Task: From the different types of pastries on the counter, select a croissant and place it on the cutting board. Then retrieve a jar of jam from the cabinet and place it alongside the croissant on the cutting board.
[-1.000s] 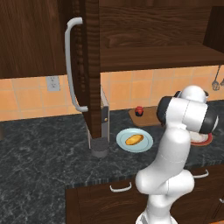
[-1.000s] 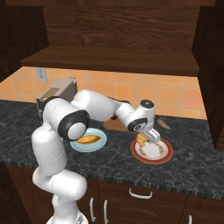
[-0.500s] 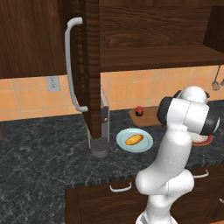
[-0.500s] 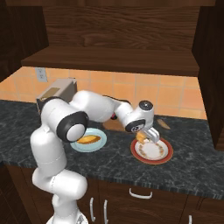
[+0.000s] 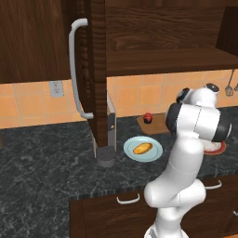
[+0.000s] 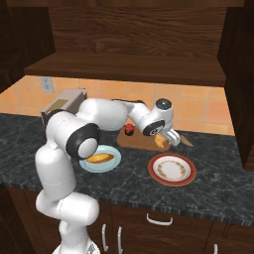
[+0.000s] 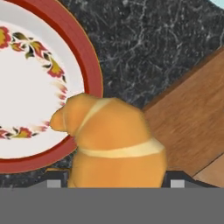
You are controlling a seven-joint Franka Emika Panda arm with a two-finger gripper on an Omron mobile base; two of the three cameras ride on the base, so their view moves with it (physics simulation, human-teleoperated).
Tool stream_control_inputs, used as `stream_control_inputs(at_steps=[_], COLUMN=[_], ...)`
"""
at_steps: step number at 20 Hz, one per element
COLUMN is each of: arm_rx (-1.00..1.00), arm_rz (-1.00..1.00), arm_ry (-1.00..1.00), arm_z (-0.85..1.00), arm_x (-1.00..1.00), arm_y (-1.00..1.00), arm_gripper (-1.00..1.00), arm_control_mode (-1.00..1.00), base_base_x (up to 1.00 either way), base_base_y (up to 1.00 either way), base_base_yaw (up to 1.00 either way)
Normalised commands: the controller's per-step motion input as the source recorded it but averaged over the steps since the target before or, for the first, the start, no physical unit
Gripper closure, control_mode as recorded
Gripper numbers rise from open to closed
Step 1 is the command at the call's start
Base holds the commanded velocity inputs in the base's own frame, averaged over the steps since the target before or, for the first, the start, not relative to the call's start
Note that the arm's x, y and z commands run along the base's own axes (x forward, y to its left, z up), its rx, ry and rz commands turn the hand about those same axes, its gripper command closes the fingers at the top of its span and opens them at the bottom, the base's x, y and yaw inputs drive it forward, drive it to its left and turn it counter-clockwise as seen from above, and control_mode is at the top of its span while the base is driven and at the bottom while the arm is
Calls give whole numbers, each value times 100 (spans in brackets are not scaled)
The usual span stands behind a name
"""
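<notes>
My gripper is shut on the croissant, a curved golden-brown pastry held just above the near right edge of the cutting board. In the hand view the croissant sits between my fingertips, over the gap between the red-rimmed plate and the cutting board. The jar of jam, dark with a red top, stands on the board's left part; it also shows as the jar on the board. The cabinet door stands open.
An oval pastry lies on a light blue plate on the dark counter. The red-rimmed plate is bare, in front of the board. A grey appliance stands at the back left. The door's handle juts out.
My gripper has carried the croissant from over the red-rimmed plate back toward the cutting board's edge. The jar and the oval pastry have not moved.
</notes>
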Motion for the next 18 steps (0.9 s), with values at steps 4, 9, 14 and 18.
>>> stream_control_inputs(at_steps=[4,9,14,18], arm_rx=[0,0,1,2], arm_rz=[0,0,0,0], arm_ry=[-17,-17,-3,0], arm_z=[-18,-10,-9,0], arm_x=[24,49,12,41], arm_y=[2,0,7,7], arm_gripper=[100,100,100,100], arm_control_mode=[-100,-100,-100,-100], base_base_x=[0,0,0,0], base_base_y=[0,0,0,0], base_base_yaw=[0,0,0,0])
